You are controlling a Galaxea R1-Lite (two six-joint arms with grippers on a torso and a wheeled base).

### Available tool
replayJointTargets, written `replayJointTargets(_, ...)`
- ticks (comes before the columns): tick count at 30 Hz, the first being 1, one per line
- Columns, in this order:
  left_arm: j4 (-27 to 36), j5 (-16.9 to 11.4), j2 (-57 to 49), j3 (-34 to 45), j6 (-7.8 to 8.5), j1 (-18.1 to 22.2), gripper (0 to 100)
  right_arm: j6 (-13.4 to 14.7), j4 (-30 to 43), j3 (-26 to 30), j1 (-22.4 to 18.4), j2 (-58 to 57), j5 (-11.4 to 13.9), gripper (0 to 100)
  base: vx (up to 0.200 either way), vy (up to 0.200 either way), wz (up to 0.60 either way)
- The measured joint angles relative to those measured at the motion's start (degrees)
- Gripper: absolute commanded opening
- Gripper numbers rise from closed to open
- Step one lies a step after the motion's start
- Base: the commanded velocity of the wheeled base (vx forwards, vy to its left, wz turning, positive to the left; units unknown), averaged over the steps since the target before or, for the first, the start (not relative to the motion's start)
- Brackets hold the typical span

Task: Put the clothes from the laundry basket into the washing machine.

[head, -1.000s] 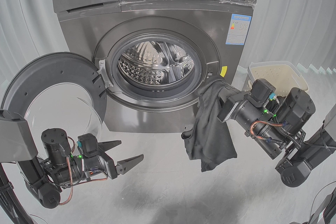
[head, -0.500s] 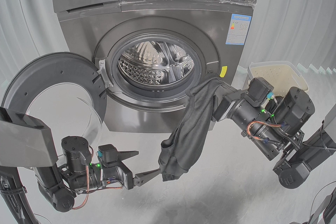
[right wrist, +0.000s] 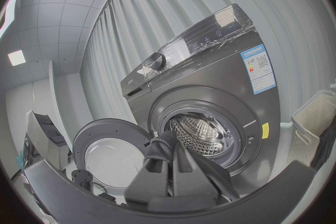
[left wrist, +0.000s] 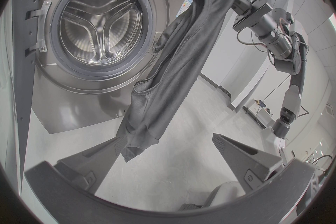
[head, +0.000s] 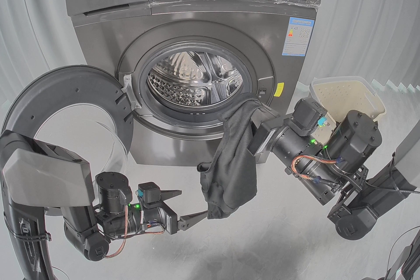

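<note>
A dark grey garment (head: 231, 162) hangs from my right gripper (head: 259, 113), which is shut on its top edge just right of the washing machine's round opening (head: 194, 75). In the right wrist view the fingers (right wrist: 182, 165) pinch the cloth (right wrist: 161, 144) in front of the drum. My left gripper (head: 192, 204) is open, low, at the garment's bottom hem. In the left wrist view the hem (left wrist: 133, 151) overlaps one finger (left wrist: 105, 154); whether they touch I cannot tell. The cream laundry basket (head: 350, 95) stands on the floor to the right of the machine.
The washing machine (head: 109, 31) has its door (head: 65, 92) swung wide open to the left, above my left arm. Its steel drum (left wrist: 101, 25) holds no clothes that I can see. Bare grey floor (head: 271, 241) lies in front. White curtains hang behind.
My right gripper has carried the garment left, toward the drum opening. My left arm has moved right, bringing its open gripper to the garment's hem.
</note>
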Motion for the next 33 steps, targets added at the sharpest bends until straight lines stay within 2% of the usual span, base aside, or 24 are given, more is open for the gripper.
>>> replayJointTargets(16,0.0,2.8,8.8,-10.4,0.11,2.1,100,0.0,-0.2,0.0,2.5,0.7,0.0,0,0.0,0.0,0.0)
replayJointTargets(27,0.0,3.5,14.9,-20.8,0.16,3.0,100,0.0,-0.5,0.3,6.4,0.3,0.0,0,0.0,0.0,0.0)
replayJointTargets(28,0.0,3.8,15.5,-21.7,0.24,3.0,0,0.0,-0.5,0.3,6.5,0.3,0.0,0,0.0,0.0,0.0)
replayJointTargets(33,-0.1,5.8,17.9,-24.5,1.21,3.4,0,0.1,-0.6,0.7,5.8,0.3,0.0,0,0.0,0.0,0.0)
